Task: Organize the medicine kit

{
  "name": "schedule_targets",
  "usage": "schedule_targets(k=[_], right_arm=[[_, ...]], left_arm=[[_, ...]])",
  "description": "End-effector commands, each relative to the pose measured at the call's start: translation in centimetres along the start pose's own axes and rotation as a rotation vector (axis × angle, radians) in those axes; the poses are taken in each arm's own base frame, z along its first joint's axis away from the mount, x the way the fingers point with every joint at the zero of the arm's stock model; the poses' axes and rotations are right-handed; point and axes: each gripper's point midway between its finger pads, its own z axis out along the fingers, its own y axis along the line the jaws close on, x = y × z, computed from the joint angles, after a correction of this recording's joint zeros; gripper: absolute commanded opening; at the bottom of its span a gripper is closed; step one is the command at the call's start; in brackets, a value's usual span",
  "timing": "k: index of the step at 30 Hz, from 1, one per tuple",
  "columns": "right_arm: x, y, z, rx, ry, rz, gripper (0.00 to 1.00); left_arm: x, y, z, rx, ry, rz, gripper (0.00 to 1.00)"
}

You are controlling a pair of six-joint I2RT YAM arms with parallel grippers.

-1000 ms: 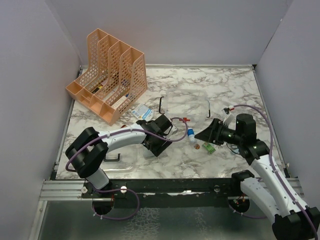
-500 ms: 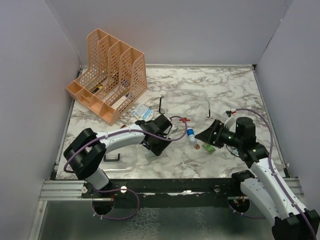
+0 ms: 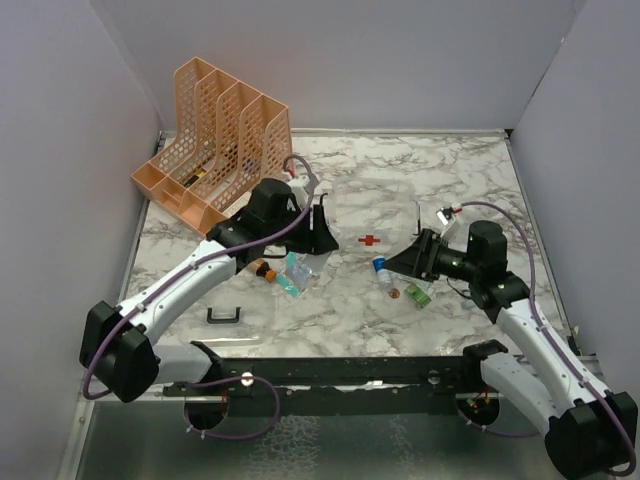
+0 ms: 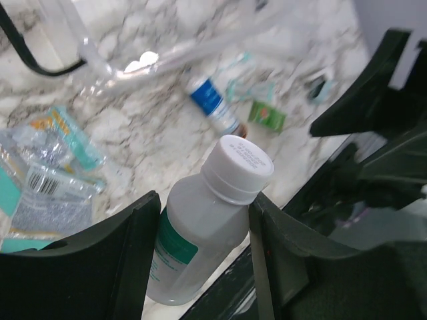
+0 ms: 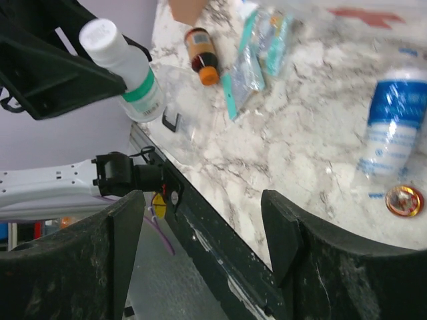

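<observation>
Medicine kit (image 3: 370,240) sits mid-table, clear, red cross facing up, just right of the left gripper (image 4: 203,213), which is clamped on a white-capped bottle (image 4: 220,193) with a green label. Right gripper (image 5: 200,200) has jaws wide apart and nothing between them, over a blue-labelled bottle (image 5: 393,133) near the kit's front. Sachets (image 3: 295,275) and a brown bottle (image 3: 266,270) lie front-left of the kit; orange mesh file rack (image 3: 215,150) is at back left.

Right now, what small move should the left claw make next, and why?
Probably carry the bottle toward the clear box with the red cross: the left gripper holds it off the table, not yet inside the box.
</observation>
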Motion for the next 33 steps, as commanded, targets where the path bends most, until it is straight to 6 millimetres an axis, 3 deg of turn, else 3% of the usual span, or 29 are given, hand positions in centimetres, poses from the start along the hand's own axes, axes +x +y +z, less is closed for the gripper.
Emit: schedule_targets(k=[1,8,12,16,23,27,33], right_arm=[[-3.6,6.2,-0.3,-0.174,-0.071,-0.212,0.72],[-6.2,12.7,1.1,-0.277,-0.142,-0.383,0.76],[-7.3,16.0,1.7,-0.347,-0.178,-0.415,0.80],[-7.8,18.8,2.2,-0.413,-0.189,-0.425,0.81],[-7.1,19.5,4.5,-0.411,-0.149,-0.381,0.80],[-6.4,19.4,5.9,-0.393,-0.098,-0.343,0.72],[-7.1,19.1,5.9,-0.351,-0.148,-0.340,0.69]], left_arm=[[-7.6,-5.8,-4.1,0.208,-0.225,-0.158,0.51],[-12.7,-9.0,-7.7,0.324,-0.376,-0.320,0.50],[-13.7,-10.7,-9.2,0.442,-0.429,-0.412,0.50],[-14.2,-11.0,-10.0,0.510,-0.472,-0.480,0.50],[-14.3,-11.0,-10.2,0.525,-0.486,-0.514,0.50],[-13.9,-10.7,-9.9,0.509,-0.471,-0.524,0.50],[-13.4,-10.0,-9.8,0.470,-0.459,-0.515,0.50]])
